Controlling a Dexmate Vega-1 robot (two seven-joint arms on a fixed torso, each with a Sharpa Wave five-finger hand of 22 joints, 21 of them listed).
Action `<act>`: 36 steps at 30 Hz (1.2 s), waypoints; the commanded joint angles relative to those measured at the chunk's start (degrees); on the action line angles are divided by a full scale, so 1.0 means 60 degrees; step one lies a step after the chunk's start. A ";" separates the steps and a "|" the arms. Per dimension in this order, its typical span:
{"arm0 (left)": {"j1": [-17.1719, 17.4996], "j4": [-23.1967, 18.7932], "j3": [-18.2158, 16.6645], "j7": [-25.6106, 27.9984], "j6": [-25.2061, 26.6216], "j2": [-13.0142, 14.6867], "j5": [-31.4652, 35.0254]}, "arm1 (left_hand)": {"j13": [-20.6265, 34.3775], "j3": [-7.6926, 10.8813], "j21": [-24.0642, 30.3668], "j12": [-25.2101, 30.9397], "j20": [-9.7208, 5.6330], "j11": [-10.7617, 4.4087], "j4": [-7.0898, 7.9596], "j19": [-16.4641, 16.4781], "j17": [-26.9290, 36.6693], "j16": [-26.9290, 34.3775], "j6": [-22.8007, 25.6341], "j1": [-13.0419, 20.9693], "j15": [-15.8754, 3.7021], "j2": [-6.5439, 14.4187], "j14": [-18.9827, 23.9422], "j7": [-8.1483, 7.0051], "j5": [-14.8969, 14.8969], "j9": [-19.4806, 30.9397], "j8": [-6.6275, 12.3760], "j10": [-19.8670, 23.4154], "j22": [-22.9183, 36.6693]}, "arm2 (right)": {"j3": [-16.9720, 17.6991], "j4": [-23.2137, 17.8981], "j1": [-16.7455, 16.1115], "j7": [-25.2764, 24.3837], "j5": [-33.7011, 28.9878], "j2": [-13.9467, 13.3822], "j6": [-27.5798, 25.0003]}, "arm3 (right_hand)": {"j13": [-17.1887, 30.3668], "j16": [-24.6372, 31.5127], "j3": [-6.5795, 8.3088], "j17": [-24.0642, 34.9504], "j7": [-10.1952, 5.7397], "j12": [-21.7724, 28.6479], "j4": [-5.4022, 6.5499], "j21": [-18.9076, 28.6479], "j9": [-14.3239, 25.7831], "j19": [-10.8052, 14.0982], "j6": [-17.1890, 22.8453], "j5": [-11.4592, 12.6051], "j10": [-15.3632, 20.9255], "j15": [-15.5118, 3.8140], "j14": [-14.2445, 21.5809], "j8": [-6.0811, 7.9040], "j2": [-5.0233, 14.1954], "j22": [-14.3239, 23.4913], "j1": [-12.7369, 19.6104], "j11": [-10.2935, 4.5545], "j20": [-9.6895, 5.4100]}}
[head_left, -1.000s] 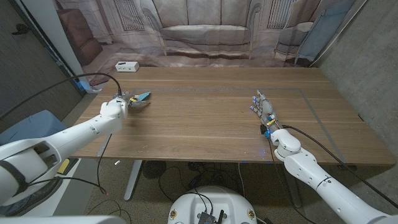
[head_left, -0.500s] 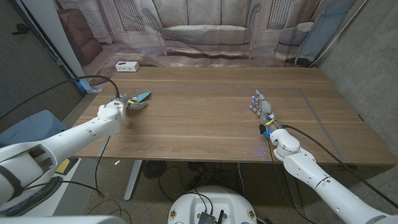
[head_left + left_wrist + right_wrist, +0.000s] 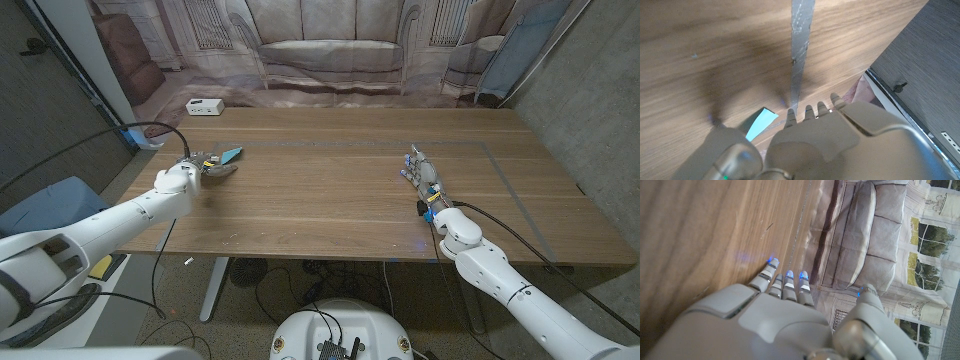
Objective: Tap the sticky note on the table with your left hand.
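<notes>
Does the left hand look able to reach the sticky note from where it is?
Probably yes: the left hand is right at the blue sticky note, fingers over its near edge, nothing between them.

Light blue paper sticky note (image 3: 231, 154) lies on the wooden table (image 3: 330, 190) at its left side, just beyond the left hand (image 3: 207, 165). Right hand (image 3: 421, 170) stands well apart, right of centre. White rectangular box (image 3: 203, 106) lies on the table's far left corner.

Even, soft light; my fingers (image 3: 809, 112) cast a blurred shadow on the surface (image 3: 715, 45); head view edges bend.
</notes>
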 commanded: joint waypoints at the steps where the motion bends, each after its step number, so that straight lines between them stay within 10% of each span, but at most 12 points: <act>1: 0.0174 -0.0357 -0.0140 0.0104 0.0096 0.0143 0.0012 | 0.0042 -0.0057 0.0008 0.0014 0.0034 0.0030 -0.0024 -0.2666 0.0011 0.0000 -0.0182 0.0116 0.0104 0.0009 -0.2063 -0.0001 -0.0004 -0.0006 0.0042 -0.1642 0.0015 | 0.0004 -0.0055 -0.0065 -0.0037 -0.0011 0.0005 0.0016 | 0.0041 0.0003 -0.0033 -0.0013 -0.0050 0.0006 0.0005 -0.0006 0.0036 0.0053 0.0057 0.0030 0.0006 0.0107 -0.0011 0.0043 0.0048 0.0048 0.0010 -0.0027 0.0069; 36: 0.1250 -0.1886 -0.1274 0.1275 0.0368 0.0810 -0.0380 | 0.0061 -0.0101 0.0086 0.0124 0.0105 -0.0010 -0.0056 -0.2401 0.0013 0.0107 -0.0735 0.0205 0.0109 0.0080 -0.1665 0.0101 -0.0058 -0.0009 0.0155 -0.1335 0.0018 | 0.0021 -0.0181 -0.0311 -0.0122 -0.0155 0.0073 0.0392 | 0.0041 0.0009 -0.0055 -0.0014 -0.0068 0.0008 0.0002 -0.0011 0.0036 0.0062 0.0073 0.0029 0.0009 0.0100 0.0002 0.0050 0.0052 0.0048 0.0013 -0.0025 0.0071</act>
